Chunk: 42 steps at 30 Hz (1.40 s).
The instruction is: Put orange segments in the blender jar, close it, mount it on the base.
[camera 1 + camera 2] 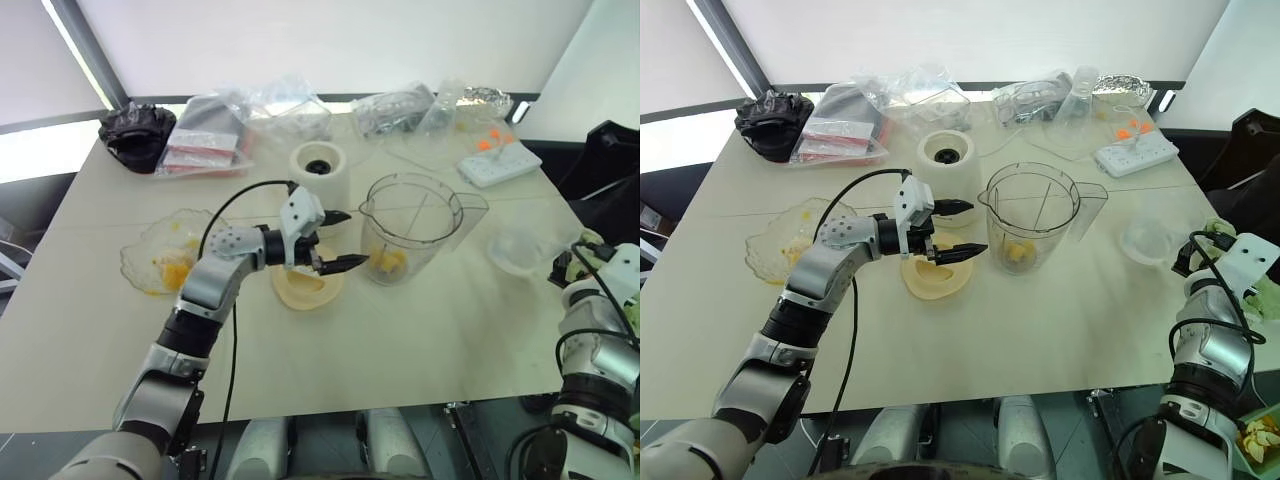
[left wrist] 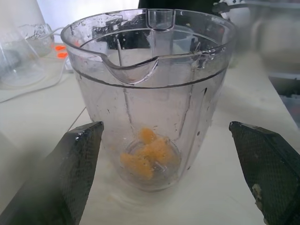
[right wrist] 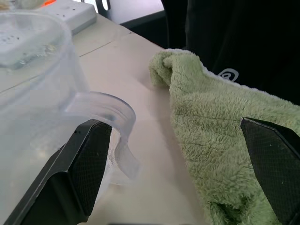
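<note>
My right gripper (image 3: 178,173) is at the right edge of the table (image 1: 420,340), with its two black fingers spread wide and nothing between them; one finger is just beside the curved handle of a small clear plastic cup (image 3: 33,93), and a green fuzzy cloth (image 3: 220,131) lies by the other finger. My left gripper (image 1: 338,240) is held over the middle of the table, pointing to my right at the blender jar (image 1: 412,230), and its fingers are also wide apart and hold nothing. Under this gripper lies the flat cream lid (image 1: 305,288). The blender jar stands upright on the table, open on top, just beyond my left fingertips but not touching them. Several orange segments (image 2: 147,154) rest at its bottom, around the blade. To my left there is a shallow glass dish (image 1: 165,255) with more orange pieces inside. Behind the lid and near the jar stands the base (image 1: 320,170), with its dark socket facing up and nothing mounted on it. Further, at the back right of the table, lies a white power strip (image 1: 498,160), and clear plastic bags (image 1: 290,115) are along the far edge.
</note>
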Motion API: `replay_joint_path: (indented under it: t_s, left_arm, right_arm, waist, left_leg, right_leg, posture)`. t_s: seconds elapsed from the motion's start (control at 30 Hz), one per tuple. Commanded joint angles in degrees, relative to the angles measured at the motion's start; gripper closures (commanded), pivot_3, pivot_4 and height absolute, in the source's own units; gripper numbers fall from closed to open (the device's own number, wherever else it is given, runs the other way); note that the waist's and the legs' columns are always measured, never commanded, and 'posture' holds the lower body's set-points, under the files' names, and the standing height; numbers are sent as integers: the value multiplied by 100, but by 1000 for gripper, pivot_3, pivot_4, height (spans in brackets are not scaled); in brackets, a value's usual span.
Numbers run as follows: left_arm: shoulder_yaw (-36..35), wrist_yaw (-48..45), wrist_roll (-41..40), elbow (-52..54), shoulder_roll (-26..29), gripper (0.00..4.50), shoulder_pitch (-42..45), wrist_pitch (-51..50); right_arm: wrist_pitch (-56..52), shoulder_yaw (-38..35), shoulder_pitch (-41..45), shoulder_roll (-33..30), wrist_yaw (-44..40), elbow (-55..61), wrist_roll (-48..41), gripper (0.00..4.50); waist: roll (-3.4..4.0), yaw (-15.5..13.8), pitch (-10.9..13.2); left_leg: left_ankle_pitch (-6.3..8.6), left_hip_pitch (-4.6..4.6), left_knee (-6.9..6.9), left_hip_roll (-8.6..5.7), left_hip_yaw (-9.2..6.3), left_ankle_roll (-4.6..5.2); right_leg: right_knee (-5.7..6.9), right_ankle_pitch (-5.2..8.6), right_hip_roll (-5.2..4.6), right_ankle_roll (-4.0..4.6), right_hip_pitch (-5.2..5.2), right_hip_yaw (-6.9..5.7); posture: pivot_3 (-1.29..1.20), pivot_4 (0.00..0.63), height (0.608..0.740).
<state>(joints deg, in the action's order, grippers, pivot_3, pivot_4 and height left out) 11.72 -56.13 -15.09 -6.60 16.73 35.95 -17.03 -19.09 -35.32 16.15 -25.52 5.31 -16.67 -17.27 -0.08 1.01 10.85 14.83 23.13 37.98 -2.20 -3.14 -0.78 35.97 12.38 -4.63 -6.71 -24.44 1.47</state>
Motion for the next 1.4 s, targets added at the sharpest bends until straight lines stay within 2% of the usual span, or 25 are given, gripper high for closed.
replay_joint_path:
  t_s: [0.03,0.33,0.43,0.6,0.8,0.9,0.97,1.4]
  left_arm:
    - [-15,-9,-32,161,7,0,43,52]
    - [-32,-26,44,-108,33,0,214,218]
    - [-35,-42,104,-238,72,0,302,287]
    - [2,-325,158,-592,292,0,559,289]
    - [99,-961,433,-1676,650,0,1141,723]
    - [246,-1405,647,-2221,793,858,1338,1131]
    - [291,-1573,767,-2598,793,1845,1474,1317]
    - [611,-2666,1525,-4916,501,1845,2298,2733]
  right_arm:
    - [-222,54,-322,53,-110,866,-120,60]
    - [-1361,-128,-1488,341,-167,3040,-757,60]
    - [-1874,-234,-1904,272,-444,3860,-1280,60]
    - [-2931,-563,-3143,-361,-1236,5809,-2459,60]
    - [-3299,-1122,-3865,-1022,-1672,6987,-3426,60]
    - [-3321,-1246,-4029,-1184,-1641,7269,-3753,0]
    - [-3320,-1258,-4046,-1254,-1510,7371,-3911,0]
    - [-3184,-1162,-4159,-1734,-1021,7510,-4585,0]
  waist:
    - [0,-4,0]
    - [0,-26,0]
    - [0,-29,0]
    - [1,-42,-1]
    - [-10,-62,3]
    - [-11,-66,3]
    - [-14,-76,5]
    - [-41,-175,9]
  left_leg:
    - [0,1,0,0,-1,0]
    - [0,1,2,1,-17,0]
    - [0,0,2,2,-19,0]
    - [0,4,3,5,-26,0]
    - [0,4,6,5,-27,0]
    - [1,17,6,6,-27,1]
    - [1,22,5,6,-27,1]
    - [1,26,7,8,-23,1]
  right_leg:
    - [0,0,0,0,0,0]
    - [-1,1,-1,0,0,0]
    - [-1,2,-1,2,1,-1]
    - [-3,7,0,-2,1,-4]
    - [-19,24,2,4,15,-16]
    - [-36,20,2,8,15,-29]
    - [-48,19,-4,7,16,-27]
    - [-63,17,-8,10,18,-22]
  posture:
    - [0,150,740]
    - [0,150,740]
    - [0,150,740]
    - [0,150,740]
    - [0,150,740]
    - [0,150,740]
    - [0,150,740]
    - [0,150,740]
